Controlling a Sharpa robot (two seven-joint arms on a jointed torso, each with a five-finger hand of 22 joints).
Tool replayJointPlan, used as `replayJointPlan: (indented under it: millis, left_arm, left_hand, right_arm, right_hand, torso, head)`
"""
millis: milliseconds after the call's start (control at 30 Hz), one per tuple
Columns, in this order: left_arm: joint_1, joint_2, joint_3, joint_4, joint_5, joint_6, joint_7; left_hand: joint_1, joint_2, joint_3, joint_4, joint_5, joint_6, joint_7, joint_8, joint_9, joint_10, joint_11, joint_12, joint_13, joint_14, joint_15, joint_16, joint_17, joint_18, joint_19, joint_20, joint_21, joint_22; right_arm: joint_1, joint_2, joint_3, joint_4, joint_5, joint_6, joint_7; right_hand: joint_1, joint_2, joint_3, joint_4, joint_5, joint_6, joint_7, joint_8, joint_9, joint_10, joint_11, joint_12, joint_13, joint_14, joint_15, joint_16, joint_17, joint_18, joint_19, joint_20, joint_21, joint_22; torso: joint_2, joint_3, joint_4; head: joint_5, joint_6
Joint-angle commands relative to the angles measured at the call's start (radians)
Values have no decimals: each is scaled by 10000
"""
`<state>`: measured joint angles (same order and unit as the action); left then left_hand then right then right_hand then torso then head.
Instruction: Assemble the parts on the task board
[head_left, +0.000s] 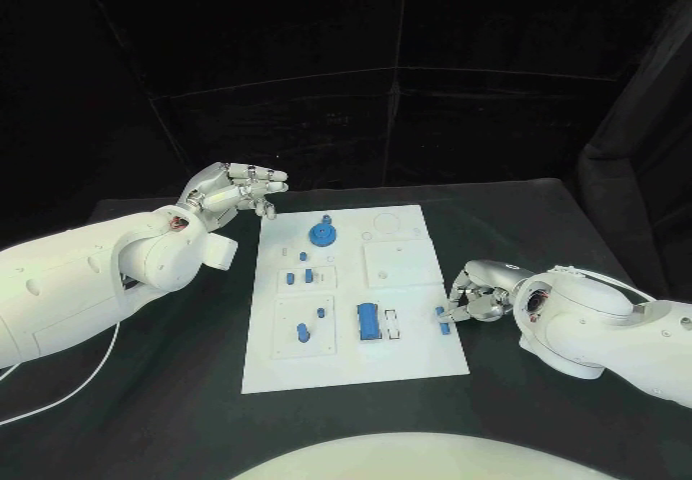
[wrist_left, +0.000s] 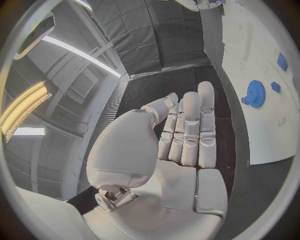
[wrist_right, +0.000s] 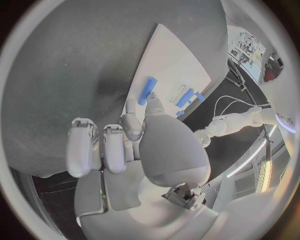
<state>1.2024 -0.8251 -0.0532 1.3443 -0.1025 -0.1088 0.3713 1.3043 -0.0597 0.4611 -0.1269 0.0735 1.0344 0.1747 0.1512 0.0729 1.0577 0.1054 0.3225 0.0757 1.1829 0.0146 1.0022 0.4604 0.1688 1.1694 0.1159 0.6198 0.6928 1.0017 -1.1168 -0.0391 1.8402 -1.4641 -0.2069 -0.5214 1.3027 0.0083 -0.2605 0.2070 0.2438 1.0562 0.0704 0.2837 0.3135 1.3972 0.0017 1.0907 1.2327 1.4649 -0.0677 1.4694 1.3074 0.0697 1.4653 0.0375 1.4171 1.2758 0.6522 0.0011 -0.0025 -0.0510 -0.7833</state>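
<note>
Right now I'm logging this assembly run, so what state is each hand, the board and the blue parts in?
left hand: open, holds nothing, beside the board's far left corner.
right hand: reaches for a small blue bar-shaped part at the board's right edge.
white task board: flat on the black table.
blue gear-shaped part: lies on the board.
blue rectangular block: lies on the board.
</note>
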Motion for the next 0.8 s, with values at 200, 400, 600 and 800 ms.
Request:
replayJointPlan:
  millis: [200,400,600,800]
  left_arm:
    - [12,-8,4,4,36,103,55]
    - [9,-7,1,-1,36,110,53]
    - [8,-9,1,1,36,118,50]
    - [7,-18,0,11,36,132,34]
  left_hand:
    - [-48,16,-47,-5,39,-66,-8,34,-12,-67,-27,45,-14,-75,23,41,-10,140,-58,-8,-60,-17]
    - [-48,16,-47,-5,39,-66,-8,34,-12,-67,-27,45,-14,-75,23,41,-10,140,-58,-8,-60,-17]
    - [-48,16,-47,-5,39,-66,-8,34,-12,-67,-27,45,-14,-75,23,41,-10,140,-58,-8,-60,-17]
    - [-48,16,-47,-5,39,-66,-8,34,-12,-67,-27,45,-14,-75,23,41,-10,140,-58,-8,-60,-17]
  right_arm:
    - [4,162,-1,17,-425,607,-259]
    - [1,303,-1,-15,-558,701,-256]
    - [-2,515,-3,-120,-1080,939,-327]
    - [-31,748,-4,-234,-1724,1370,-468]
  right_hand:
    - [-76,18,-68,-8,-49,120,-8,40,45,33,-97,-46,3,629,-80,-43,319,-102,7,-50,6,38]
    - [299,63,-20,-218,121,147,-27,16,134,36,-125,-69,5,635,-111,-40,347,-107,13,-87,11,59]
    - [597,101,22,-418,257,153,-35,-20,192,30,-138,-100,-1,643,-122,-27,389,-114,24,-101,24,91]
    - [729,59,-8,-540,239,52,8,-117,203,-36,-108,-243,-83,624,-105,-72,313,-102,-9,-95,-19,25]
  torso:
    - [3,-3,4]
    - [2,-8,11]
    - [0,-8,5]
    - [-7,-10,25]
  head:
    - [7,-19]
    - [-7,-26]
    - [8,-52]
    - [41,-71]
